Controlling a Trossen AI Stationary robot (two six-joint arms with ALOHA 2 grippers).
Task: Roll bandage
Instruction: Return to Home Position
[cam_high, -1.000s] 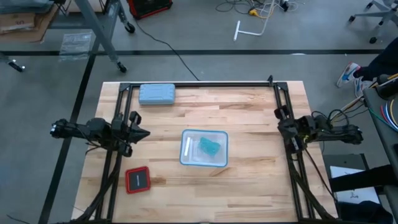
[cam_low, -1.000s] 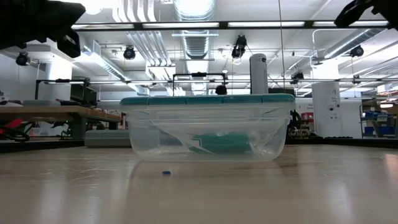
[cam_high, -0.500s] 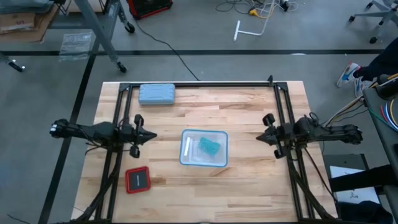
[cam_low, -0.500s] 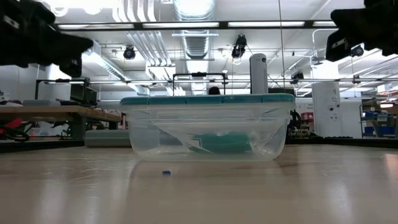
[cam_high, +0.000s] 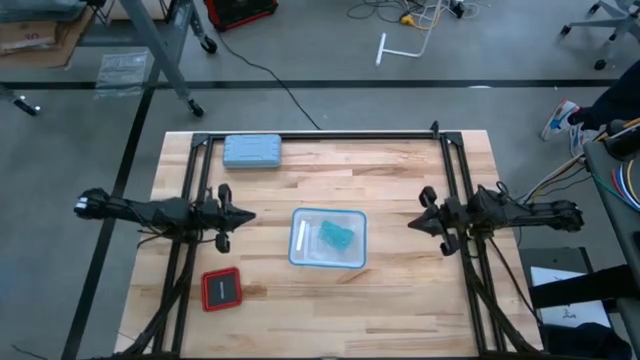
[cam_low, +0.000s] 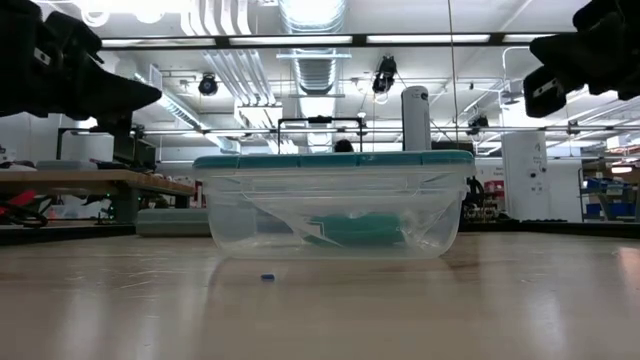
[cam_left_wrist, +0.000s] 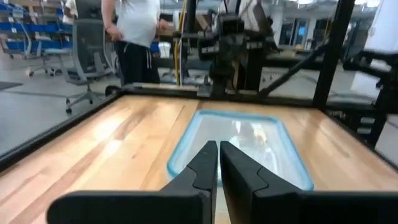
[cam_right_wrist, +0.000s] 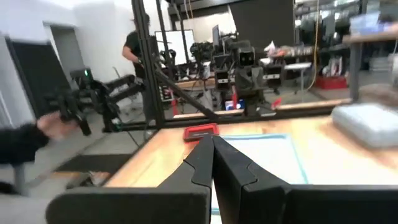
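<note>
The bandage (cam_high: 335, 237) lies in the container (cam_high: 330, 212) between the closed left pincer (cam_high: 246, 214) and closed right pincer (cam_high: 412, 224).

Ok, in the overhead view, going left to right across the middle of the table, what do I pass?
Left gripper, clear lidded container with the teal bandage inside, right gripper.

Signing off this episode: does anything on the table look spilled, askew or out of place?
The container sits closed mid-table, lid level, the bandage inside. One oddity: a small blue speck lies on the wood near it; what it is cannot be told. The left gripper and right gripper hang shut, clear at either side.
</note>
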